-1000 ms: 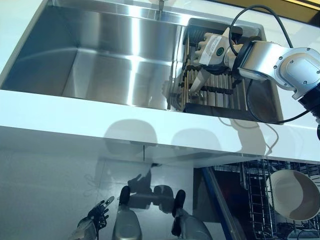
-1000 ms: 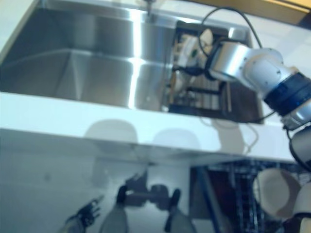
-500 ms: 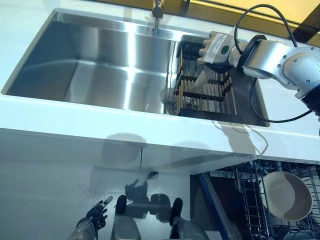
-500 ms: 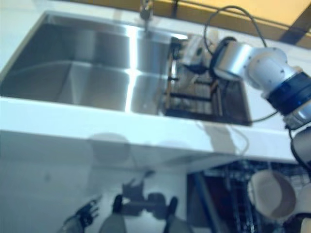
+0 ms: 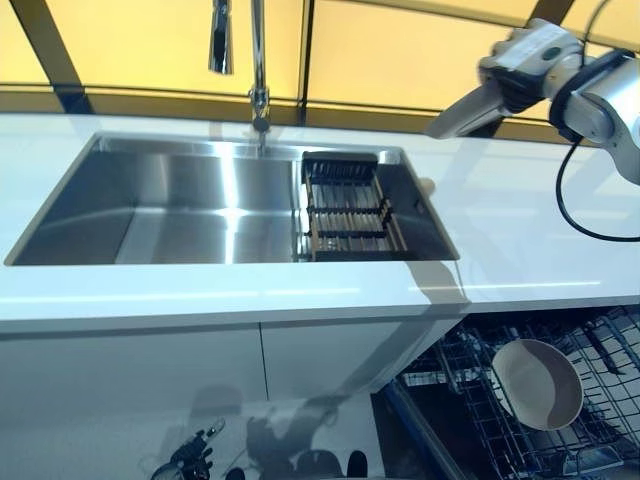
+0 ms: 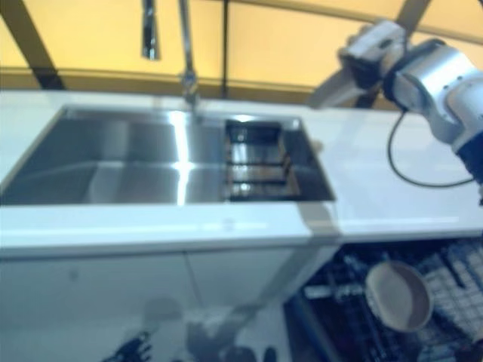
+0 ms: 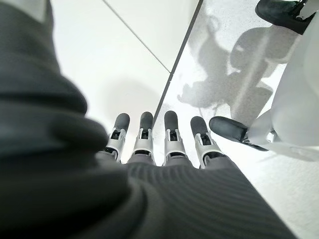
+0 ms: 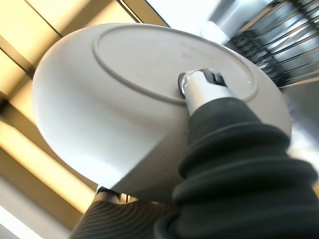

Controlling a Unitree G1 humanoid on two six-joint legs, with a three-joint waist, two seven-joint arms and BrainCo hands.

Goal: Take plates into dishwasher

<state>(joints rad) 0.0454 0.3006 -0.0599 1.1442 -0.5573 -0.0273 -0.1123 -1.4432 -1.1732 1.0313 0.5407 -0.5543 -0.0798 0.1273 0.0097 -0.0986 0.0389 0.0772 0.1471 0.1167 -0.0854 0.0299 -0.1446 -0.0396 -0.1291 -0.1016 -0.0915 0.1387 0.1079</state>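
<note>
A pale grey plate (image 8: 114,94) is in my right hand (image 5: 522,58), whose thumb (image 8: 200,88) presses on the plate's ringed underside with the fingers curled round its edge. In the eye views the plate (image 5: 462,113) shows edge-on, tilted, high over the white counter to the right of the sink. The dishwasher's lower rack (image 5: 610,345) stands pulled out at the lower right, with another pale plate (image 5: 537,385) upright in it. My left hand (image 7: 164,149) hangs low by the cabinet front (image 5: 190,462), fingers straight and holding nothing.
A steel sink (image 5: 190,205) is set in the white counter (image 5: 540,230), with a dark slatted dish rack (image 5: 345,208) in its right end. A tall faucet (image 5: 258,60) rises behind the sink. Yellow panels line the back wall.
My right hand has lifted the plate out of the sink's dish rack, up and to the right over the counter. The head camera has tilted up, so the whole scene has shifted.
</note>
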